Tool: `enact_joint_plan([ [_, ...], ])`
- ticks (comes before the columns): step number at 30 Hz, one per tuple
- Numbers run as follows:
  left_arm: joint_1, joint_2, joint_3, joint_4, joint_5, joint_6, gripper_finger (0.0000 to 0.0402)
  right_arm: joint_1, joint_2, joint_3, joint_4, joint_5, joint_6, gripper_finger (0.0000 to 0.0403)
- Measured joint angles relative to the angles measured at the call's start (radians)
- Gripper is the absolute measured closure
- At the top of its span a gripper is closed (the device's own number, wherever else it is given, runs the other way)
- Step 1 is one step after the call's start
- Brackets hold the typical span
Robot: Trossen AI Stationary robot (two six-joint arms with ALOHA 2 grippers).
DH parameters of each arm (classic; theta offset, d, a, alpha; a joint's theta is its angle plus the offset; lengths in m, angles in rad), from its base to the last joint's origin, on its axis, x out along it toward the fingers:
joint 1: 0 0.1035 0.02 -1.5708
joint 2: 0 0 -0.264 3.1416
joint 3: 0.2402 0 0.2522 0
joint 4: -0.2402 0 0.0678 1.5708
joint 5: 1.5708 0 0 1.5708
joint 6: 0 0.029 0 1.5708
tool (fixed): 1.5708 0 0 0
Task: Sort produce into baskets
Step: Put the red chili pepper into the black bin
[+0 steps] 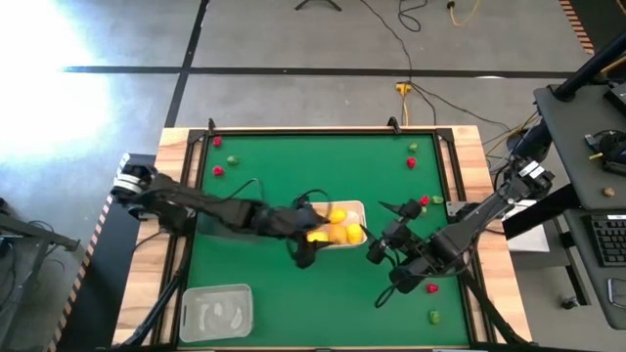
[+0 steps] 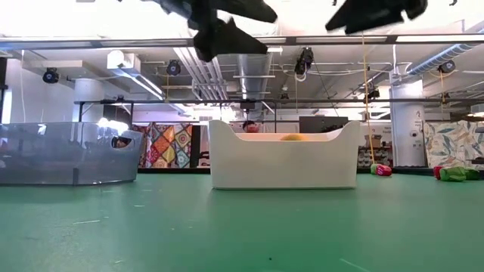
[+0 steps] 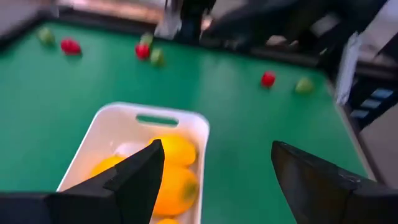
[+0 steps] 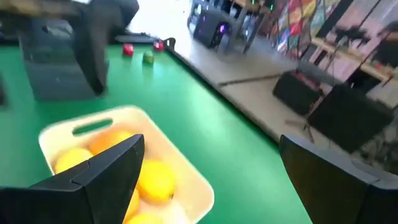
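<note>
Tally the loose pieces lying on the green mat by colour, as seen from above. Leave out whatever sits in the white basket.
Red pieces: 5
Green pieces: 5
Total: 10

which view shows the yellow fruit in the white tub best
The left wrist view: it looks down into the white tub and shows the yellow fruit clearly. The right wrist view shows them partly behind a finger. The high view shows them small beside the left hand. The low view shows only a sliver above the rim.
</note>
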Motion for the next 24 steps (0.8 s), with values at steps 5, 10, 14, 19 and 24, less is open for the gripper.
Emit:
enact_joint_plan([
  [5, -0.015, -0.032, -0.167, 0.281, -0.002, 0.108, 0.0123, -0.017, -0.002, -0.020, -0.017, -0.099, 0.095, 0.0037],
  [10, -0.004, -0.025, -0.241, 0.547, -0.003, 0.234, 0.0123, -0.136, -0.026, 0.066, -0.313, -0.322, 0.302, 0.0037],
  [14, 0.005, -0.027, -0.245, 0.580, -0.007, 0.305, 0.0123, -0.320, -0.039, 0.086, -0.698, -0.685, 0.517, 0.0037],
  [19, 0.007, -0.031, -0.211, 0.577, -0.016, 0.357, 0.0123, -0.553, -0.082, 0.024, -0.829, -0.954, 0.549, 0.0037],
  [24, 0.011, -0.032, -0.130, 0.561, -0.205, 0.422, 0.0123, -0.680, -0.081, -0.065, -0.678, -0.991, 0.520, 0.0037],
])
